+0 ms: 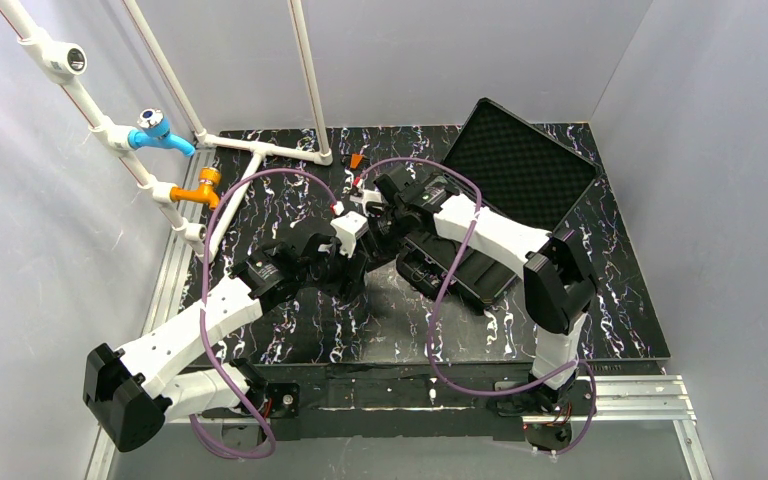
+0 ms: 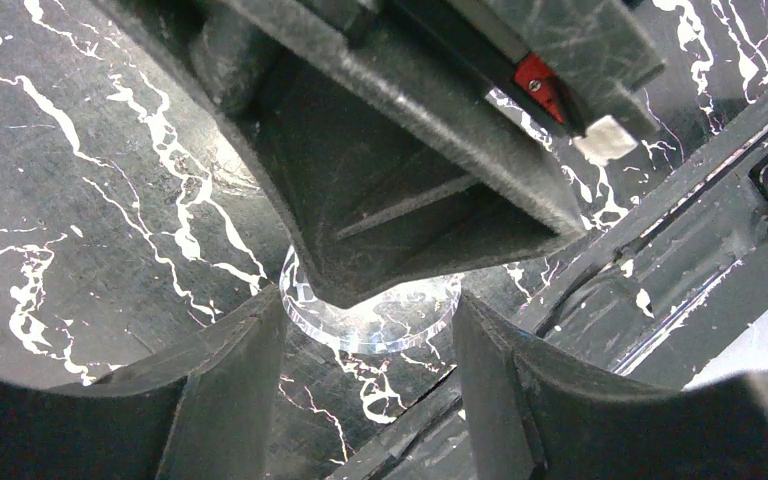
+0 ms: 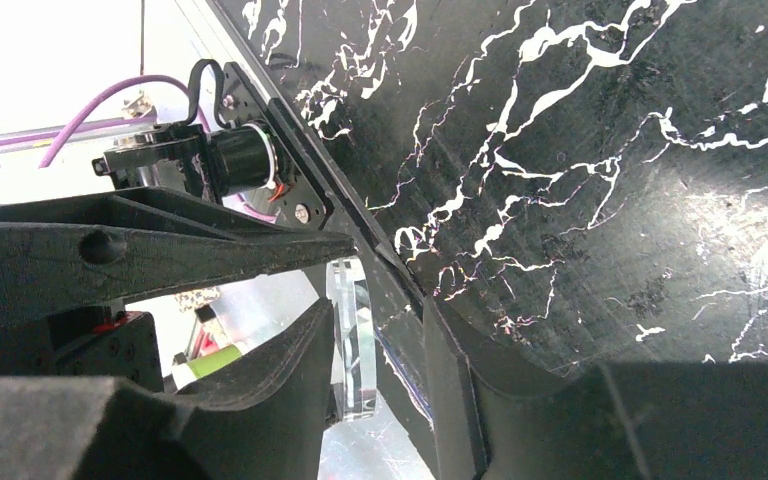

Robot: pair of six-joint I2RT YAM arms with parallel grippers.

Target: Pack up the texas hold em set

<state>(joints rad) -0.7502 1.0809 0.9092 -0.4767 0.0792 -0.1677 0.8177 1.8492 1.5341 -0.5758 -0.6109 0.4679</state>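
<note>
**Clear disc held between both end effectors beside the open case**

The black case (image 1: 508,150) lies open on the right half of the counter (image 1: 290,330). Its egg-crate foam lid (image 1: 535,180) leans back toward the far right corner. Its tray (image 1: 475,285) sits nearer, largely hidden under the right arm, so I cannot tell what it holds.

Just left of the tray, the two arms meet over a clear disc (image 2: 390,325). In the left wrist view the disc's rim meets the inner faces of both fingers (image 2: 230,390) of the left end effector (image 2: 368,305), which grips it across its width. A finger of the right arm covers most of the disc's upper face there.

In the right wrist view the disc (image 3: 355,350) shows edge-on between the fingers of the right end effector (image 3: 377,308). One finger (image 3: 290,390) lies against one face. A thin gap shows between the other face and the second finger, so these jaws straddle the disc without clamping it. A left finger's tip (image 3: 160,255) touches the disc's rim. The disc hangs well above the counter.

Farther out, a small orange piece (image 1: 357,160) lies near the counter's far edge. A white pipe frame (image 1: 260,150) stands at the far left, carrying a blue valve (image 1: 155,130) and an orange valve (image 1: 200,188).
</note>
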